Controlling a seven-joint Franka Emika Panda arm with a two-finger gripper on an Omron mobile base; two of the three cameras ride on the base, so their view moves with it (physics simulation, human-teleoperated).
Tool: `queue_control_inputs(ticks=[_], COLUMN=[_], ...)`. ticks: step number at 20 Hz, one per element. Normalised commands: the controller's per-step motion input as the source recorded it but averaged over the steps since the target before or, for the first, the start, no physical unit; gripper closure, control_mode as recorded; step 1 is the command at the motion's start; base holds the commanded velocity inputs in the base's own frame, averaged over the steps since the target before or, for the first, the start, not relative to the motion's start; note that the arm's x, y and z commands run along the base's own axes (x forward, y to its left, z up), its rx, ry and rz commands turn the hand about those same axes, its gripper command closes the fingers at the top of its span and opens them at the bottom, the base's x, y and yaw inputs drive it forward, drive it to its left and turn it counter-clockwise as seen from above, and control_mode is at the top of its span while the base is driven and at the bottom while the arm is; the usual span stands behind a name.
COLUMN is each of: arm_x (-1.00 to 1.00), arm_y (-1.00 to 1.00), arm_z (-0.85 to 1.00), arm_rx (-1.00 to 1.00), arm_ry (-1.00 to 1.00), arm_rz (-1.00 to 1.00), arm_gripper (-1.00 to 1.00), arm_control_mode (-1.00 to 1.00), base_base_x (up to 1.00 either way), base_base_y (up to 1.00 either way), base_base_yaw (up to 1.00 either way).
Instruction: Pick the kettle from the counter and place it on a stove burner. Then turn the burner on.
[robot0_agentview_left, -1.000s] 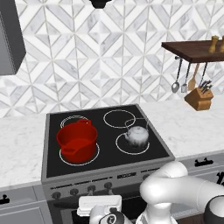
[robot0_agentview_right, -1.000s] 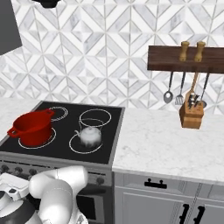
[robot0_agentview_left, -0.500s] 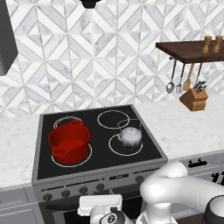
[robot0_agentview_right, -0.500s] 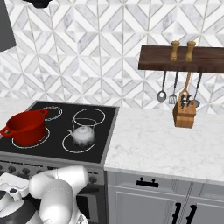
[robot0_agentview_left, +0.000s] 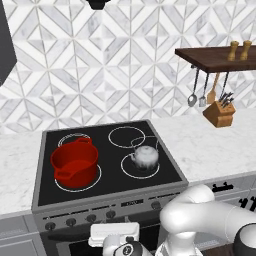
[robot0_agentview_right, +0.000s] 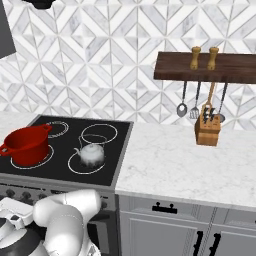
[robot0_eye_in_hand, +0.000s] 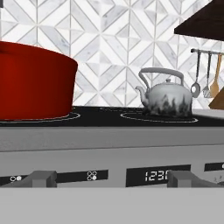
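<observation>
The kettle (robot0_agentview_left: 144, 157) already sits inside a burner ring (robot0_agentview_left: 140, 167) on the cooktop (robot0_agentview_left: 107, 165), resting on the surface (robot0_agentview_right: 190, 160), so with my claw (robot0_eye_in_hand: 109, 178) spread apart and empty, low before the stove's front panel, my next job is, I judge, finding that burner's knob (robot0_agentview_left: 156, 205).

The wall (robot0_agentview_right: 100, 60) is tiled in white and grey geometric chevrons. A dark wooden shelf (robot0_agentview_right: 210, 70) hangs on it, carrying 2 wooden shakers (robot0_agentview_right: 204, 58), possibly salt and pepper mills. Utensils (robot0_agentview_right: 195, 102) dangle below the shelf above a wooden knife block (robot0_agentview_right: 207, 131). Grey cabinet fronts (robot0_agentview_right: 170, 232) with black handles (robot0_agentview_right: 163, 208) stand beneath.
</observation>
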Motion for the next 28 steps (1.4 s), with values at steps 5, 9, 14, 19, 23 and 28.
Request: queue_control_inputs(ticks=[5,9,14,19,23,28], arm_x=[0.00,0.02,0.30,0.33,0.14,0.02], arm_y=[0.00,0.00,0.00,0.00,0.04,0.05], arm_z=[0.00,0.00,-0.12,-0.23,-0.36,-0.40], arm_rx=[0.00,0.00,0.00,0.00,0.00,0.00], arm_ry=[0.00,0.00,0.00,0.00,0.00,0.00], arm_rz=[0.00,0.00,0.00,0.00,0.00,0.00], arm_gripper=[-1.00,-1.00,-1.00,-1.00,-1.00,-1.00], arm_control_mode=[-1.00,-1.00,-1.00,-1.00,-1.00,-1.00], base_base_x=[0.02,0.00,0.00,0.00,0.00,0.00], base_base_y=[0.00,0.00,0.00,0.00,0.00,0.00], base_base_yaw=[0.00,0.00,0.00,0.00,0.00,0.00])
